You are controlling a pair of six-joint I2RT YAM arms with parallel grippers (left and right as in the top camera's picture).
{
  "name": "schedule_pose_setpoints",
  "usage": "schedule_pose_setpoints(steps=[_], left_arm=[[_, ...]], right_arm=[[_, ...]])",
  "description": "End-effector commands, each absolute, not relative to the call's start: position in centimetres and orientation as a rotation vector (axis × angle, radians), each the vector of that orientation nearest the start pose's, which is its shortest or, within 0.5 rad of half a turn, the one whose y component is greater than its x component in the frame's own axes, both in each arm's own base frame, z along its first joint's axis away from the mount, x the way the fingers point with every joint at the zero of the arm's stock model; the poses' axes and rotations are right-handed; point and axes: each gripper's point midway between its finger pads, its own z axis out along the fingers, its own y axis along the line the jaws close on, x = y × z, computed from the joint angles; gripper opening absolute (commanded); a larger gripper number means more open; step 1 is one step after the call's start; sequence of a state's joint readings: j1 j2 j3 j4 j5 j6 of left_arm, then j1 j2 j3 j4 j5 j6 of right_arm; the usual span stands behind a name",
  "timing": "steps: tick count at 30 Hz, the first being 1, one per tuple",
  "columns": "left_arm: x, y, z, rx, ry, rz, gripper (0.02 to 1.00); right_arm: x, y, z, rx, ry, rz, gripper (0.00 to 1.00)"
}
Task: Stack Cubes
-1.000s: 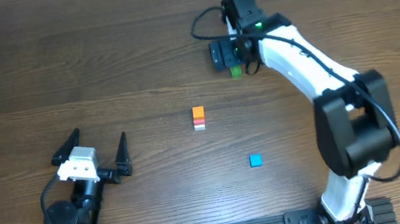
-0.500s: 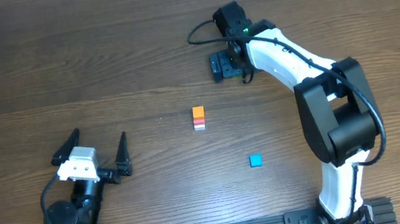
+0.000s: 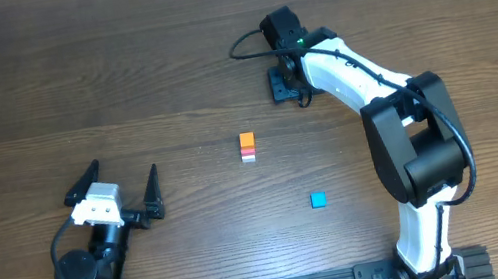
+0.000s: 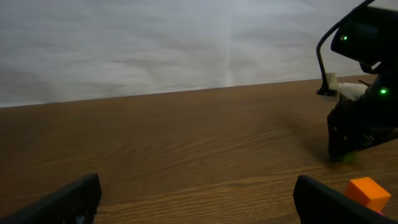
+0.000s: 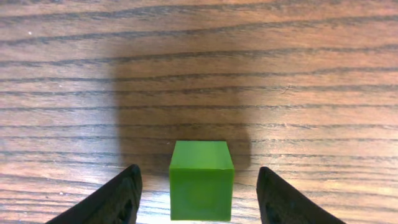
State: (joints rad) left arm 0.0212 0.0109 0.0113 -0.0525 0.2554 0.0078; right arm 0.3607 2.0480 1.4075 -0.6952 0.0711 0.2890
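Where the top view looks down on the desk [image 3: 35,74], two arms and four cubes can be counted. At lower left, the left tool [image 3: 122,168] sits near its base, its two fingers spread wide and holding nothing. The right tool [image 3: 286,83] is far up the desk and points downward; its finger spacing cannot be judged from above. An orange cube [image 3: 246,141] sits on a red cube on a white cube [image 3: 249,158], forming one stack of three near the desk's middle. One blue cube [image 3: 318,200] lies alone, nearer the arm bases and well apart from the stack.

Left wrist view: the left tool is released, with bare desk between its two fingers. The orange cube lies just beyond one of them. Farther off, the right tool stands low over the desk, with a trace of the green cube [image 4: 346,157] at its tip.

Right wrist view: the single green cube lies flat on the desk between the right tool's two fingers [image 5: 121,194]. They are closing, one on either side, and there is a gap to each face.
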Motion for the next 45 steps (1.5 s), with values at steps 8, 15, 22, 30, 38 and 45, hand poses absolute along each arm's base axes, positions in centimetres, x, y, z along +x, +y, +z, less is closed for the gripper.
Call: schedule_pose_setpoints(steps=[8, 15, 22, 30, 38, 45], left_arm=[[24.1, -3.9, 16.3, 0.199, 1.610, -0.181, 0.996], [24.1, -3.9, 16.3, 0.198, 1.610, -0.181, 1.000], [24.1, -3.9, 16.3, 0.199, 1.610, -0.181, 1.000], [24.1, -3.9, 16.3, 0.199, 1.610, -0.181, 1.000], [24.1, -3.9, 16.3, 0.199, 1.610, -0.181, 1.000], [24.1, -3.9, 16.3, 0.199, 1.610, -0.181, 1.000]], right_arm=[[41.3, 14.3, 1.2, -0.084, 2.880, -0.002, 0.391], [41.4, 14.4, 1.2, -0.083, 2.877, -0.001, 0.272], [41.4, 14.4, 1.2, -0.082, 2.874, 0.002, 0.196], [41.7, 14.5, 2.5, -0.049, 2.850, 0.021, 0.016], [40.6, 14.8, 8.6, -0.058, 2.789, 0.079, 0.012], [36.6, 16.1, 14.1, -0.076, 2.762, 0.125, 0.012]])
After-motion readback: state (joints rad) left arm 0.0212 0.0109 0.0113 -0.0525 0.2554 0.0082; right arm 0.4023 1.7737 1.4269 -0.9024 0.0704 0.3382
